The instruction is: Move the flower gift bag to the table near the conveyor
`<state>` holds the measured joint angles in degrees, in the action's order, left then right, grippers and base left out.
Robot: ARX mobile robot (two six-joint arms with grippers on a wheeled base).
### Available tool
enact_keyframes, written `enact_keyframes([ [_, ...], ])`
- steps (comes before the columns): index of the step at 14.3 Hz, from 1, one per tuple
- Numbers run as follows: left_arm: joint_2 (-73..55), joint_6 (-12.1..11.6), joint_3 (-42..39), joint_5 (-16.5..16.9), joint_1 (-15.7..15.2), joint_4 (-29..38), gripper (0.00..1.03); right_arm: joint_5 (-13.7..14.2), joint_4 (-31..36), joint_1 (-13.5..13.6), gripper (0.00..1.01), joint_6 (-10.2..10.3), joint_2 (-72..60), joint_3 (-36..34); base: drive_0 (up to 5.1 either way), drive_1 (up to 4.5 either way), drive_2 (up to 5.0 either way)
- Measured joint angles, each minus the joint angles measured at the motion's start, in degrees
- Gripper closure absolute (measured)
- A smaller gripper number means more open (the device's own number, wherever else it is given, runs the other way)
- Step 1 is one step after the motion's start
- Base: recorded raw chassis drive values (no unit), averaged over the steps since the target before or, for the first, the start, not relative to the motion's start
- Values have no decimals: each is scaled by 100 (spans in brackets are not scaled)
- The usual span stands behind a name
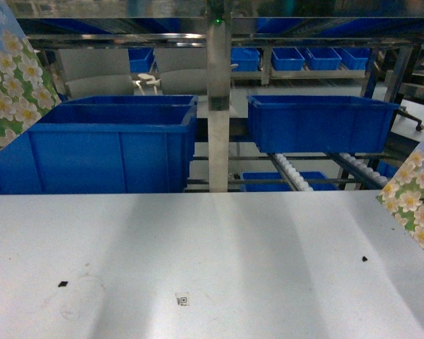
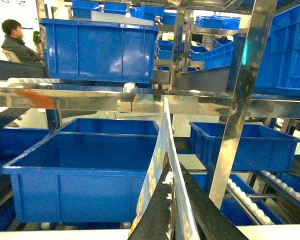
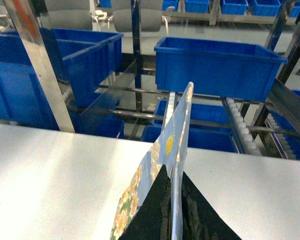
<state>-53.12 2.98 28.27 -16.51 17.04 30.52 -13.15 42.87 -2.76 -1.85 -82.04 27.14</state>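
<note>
Bags (image 1: 10,85) cropped; pincers mostly offscreen.

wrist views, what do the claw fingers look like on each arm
Both look alike: the left claw and right claw each show two matte black fingers that taper to a narrow wedge, with a rough, dull surface. No cables, markings or arm links show in any view.

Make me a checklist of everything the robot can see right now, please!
Surface: white table, with a small square sticker and black marks.
Job's things: two flower gift bags, one at the left edge, one at the right edge; neither on the table yet.
Conveyor: steel frame with white rollers.
Clutter: blue bins.
Claws: left claw and right claw each pinch a bag's edge.
Cables: nothing seen.
Surroundings: a person sits behind.
</note>
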Motion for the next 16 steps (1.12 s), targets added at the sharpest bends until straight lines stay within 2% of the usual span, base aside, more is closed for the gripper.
enact_keyframes([
  [3, 0, 0, 0, 0, 0, -2, 101, -15, -120, -166, 98, -256, -885, 562, 0, 0, 0],
  [6, 0, 0, 0, 0, 0, -2, 101, -302, -146, -682, 98, -531, -1685, 949, 0, 0, 0],
  [8, 0, 0, 0, 0, 0, -2, 101, -404, -2, -975, 98, -579, -2151, 1270, 0, 0, 0],
  [10, 0, 0, 0, 0, 0, -2, 101, -330, 269, -925, 98, -525, -2428, 1504, 0, 0, 0],
  [11, 0, 0, 0, 0, 0, 0, 101, -208, 354, -789, 98, -428, -2476, 1558, 0, 0, 0],
  [14, 0, 0, 0, 0, 0, -2, 101, 138, 542, -160, 98, -326, -2636, 1532, 0, 0, 0],
  [16, 0, 0, 0, 0, 0, 0, 101, 184, 623, -11, 98, -238, -2785, 1440, 0, 0, 0],
])
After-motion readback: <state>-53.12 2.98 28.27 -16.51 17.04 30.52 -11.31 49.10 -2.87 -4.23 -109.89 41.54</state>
